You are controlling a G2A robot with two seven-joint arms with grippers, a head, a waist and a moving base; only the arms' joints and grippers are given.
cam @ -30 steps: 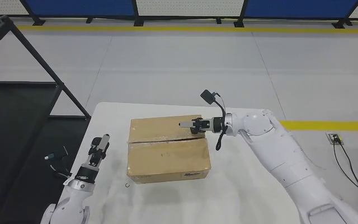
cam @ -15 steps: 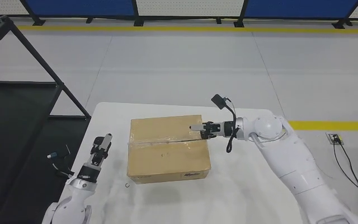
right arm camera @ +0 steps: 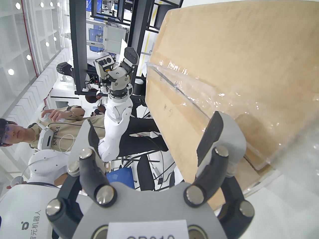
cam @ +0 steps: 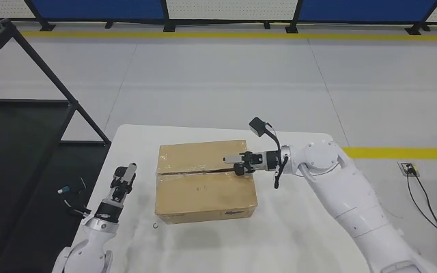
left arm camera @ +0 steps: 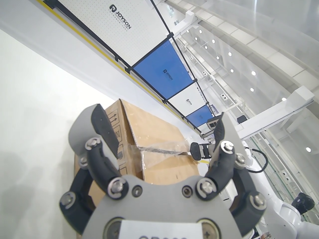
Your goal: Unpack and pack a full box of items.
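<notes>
Table: one, white (cam: 300, 225), with the box standing on it.
Box: one, brown cardboard (cam: 205, 194), with its lid closed, near the middle of the table (a little toward 9 o'clock). Its two top flaps meet in a seam that runs from 9 o'clock to 3 o'clock.
Tape: one clear strip (right arm camera: 189, 93) along that seam, shiny and wrinkled.
Grippers: two, one on each side of the box.
Right gripper: (cam: 234, 164) at the box's 3 o'clock edge, right at the end of the seam. Its two fingers are spread apart with nothing between them. In its own wrist view one finger (right arm camera: 214, 135) lies over the box top beside the tape. Whether it touches the cardboard cannot be told.
Left gripper: (cam: 125, 172) at the box's 9 o'clock side, apart from it and above the table. Its two fingers are also spread wide and empty, with the box (left arm camera: 159, 135) ahead of them.
</notes>
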